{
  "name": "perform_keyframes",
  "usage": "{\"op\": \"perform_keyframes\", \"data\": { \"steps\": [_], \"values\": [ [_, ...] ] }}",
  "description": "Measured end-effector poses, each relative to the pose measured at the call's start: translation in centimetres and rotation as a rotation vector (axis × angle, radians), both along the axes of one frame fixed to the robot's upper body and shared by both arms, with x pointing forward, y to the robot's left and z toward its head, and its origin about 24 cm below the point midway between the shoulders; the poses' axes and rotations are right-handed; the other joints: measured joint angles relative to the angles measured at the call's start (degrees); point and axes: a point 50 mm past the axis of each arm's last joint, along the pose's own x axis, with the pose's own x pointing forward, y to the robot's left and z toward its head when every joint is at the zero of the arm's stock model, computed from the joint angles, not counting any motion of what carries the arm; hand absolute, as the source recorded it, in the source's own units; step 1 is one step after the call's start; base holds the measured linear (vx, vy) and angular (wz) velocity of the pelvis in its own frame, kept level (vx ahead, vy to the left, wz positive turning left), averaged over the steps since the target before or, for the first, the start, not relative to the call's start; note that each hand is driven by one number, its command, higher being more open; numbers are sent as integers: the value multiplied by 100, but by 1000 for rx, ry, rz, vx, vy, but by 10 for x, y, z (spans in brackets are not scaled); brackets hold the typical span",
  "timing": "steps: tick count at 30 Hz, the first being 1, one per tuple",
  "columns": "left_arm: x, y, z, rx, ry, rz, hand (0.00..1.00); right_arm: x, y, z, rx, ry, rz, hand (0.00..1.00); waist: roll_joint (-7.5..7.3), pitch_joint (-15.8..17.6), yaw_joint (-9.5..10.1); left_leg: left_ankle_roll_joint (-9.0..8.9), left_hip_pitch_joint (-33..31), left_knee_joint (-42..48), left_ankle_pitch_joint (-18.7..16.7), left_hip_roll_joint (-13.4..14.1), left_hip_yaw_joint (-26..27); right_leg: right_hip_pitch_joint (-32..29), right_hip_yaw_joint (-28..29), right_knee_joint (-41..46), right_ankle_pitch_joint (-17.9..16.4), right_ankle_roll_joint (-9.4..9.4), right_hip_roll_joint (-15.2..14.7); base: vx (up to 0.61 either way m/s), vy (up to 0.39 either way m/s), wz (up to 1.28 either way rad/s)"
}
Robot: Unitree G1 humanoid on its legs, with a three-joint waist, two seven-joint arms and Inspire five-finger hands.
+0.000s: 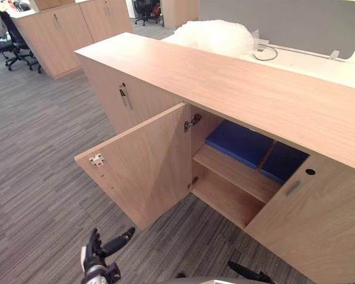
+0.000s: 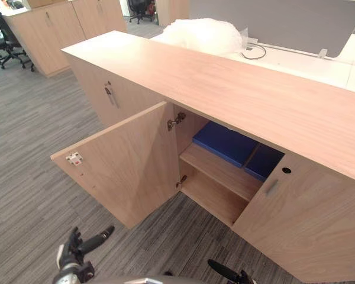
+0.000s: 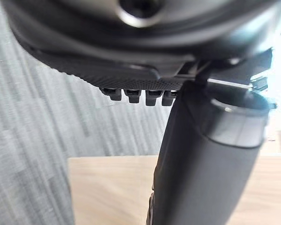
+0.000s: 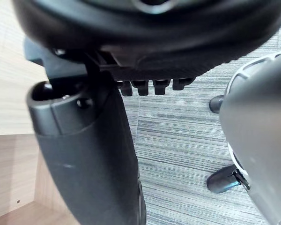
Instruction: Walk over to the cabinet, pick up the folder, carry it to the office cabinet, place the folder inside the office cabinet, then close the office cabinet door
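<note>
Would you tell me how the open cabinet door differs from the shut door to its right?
The open door stands swung outward, showing its inner face with a small white fitting; the shut door sits flush, showing a handle and a dark round hole. Both are light wood.

The blue folder (image 1: 239, 142) runs partly out of sight behind the shut cabinet door (image 1: 319, 225); the head view's bottom edge cuts off my right robot hand (image 1: 248, 273).
</note>
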Motion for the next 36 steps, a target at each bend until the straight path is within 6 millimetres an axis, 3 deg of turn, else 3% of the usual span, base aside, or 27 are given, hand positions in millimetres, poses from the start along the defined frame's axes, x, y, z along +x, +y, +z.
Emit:
{"op": "perform_keyframes", "data": {
  "steps": [5, 12, 18, 28, 36],
  "values": [
    [18, 25, 24, 123, -52, 16, 100, -1, 1, 0, 11, -2, 13, 100, -43, -22, -25, -37, 41, -2, -10, 13, 89, 90, 126, -192, -21, -31, 34, -17, -14, -10],
    [28, 48, 39, 198, -73, 57, 100, -1, 3, -1, 25, -2, 53, 100, -145, -82, -31, -100, 84, -2, -66, 71, 209, 81, 314, -214, -44, -75, 98, 24, -4, -11],
    [40, 69, 52, 263, -72, 46, 100, 0, 6, -1, 39, -5, 93, 100, -197, -121, -31, -172, 194, 1, -136, 236, 335, 83, 535, -177, 39, -262, 238, 47, -9, -13],
    [68, 86, 46, 251, 18, -53, 100, 4, 6, -1, 41, -7, 141, 100, -151, -145, -62, -317, 242, 32, -119, 493, 480, 6, 791, -104, 86, -330, 431, 8, -38, -9],
    [72, 95, 44, 247, 75, -93, 100, 3, -4, 0, 21, 5, 164, 100, -71, -179, -77, -438, 167, 34, -23, 680, 575, -165, 958, -25, 154, -380, 579, -51, -51, -8]
  ]
}}
